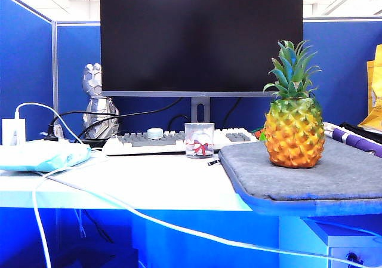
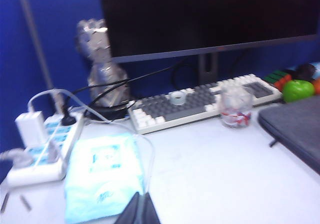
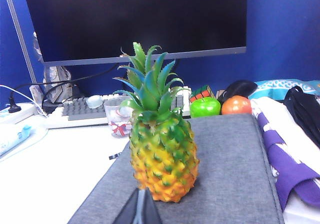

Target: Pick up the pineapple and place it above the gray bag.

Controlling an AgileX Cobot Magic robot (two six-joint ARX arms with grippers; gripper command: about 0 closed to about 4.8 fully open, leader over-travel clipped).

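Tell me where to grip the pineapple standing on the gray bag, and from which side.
Grip the pineapple across its scaled body, coming level from the front. It stands upright on the gray bag, and its spiky crown blocks a grasp from above. The shut right gripper is already right in front of it; the left gripper is far off.

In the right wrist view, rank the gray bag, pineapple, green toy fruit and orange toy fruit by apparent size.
1. gray bag, widest by far.
2. pineapple, standing on the bag; it is nearest the camera, which inflates it.
3. green toy fruit and orange toy fruit, side by side beyond the bag, look alike in size.
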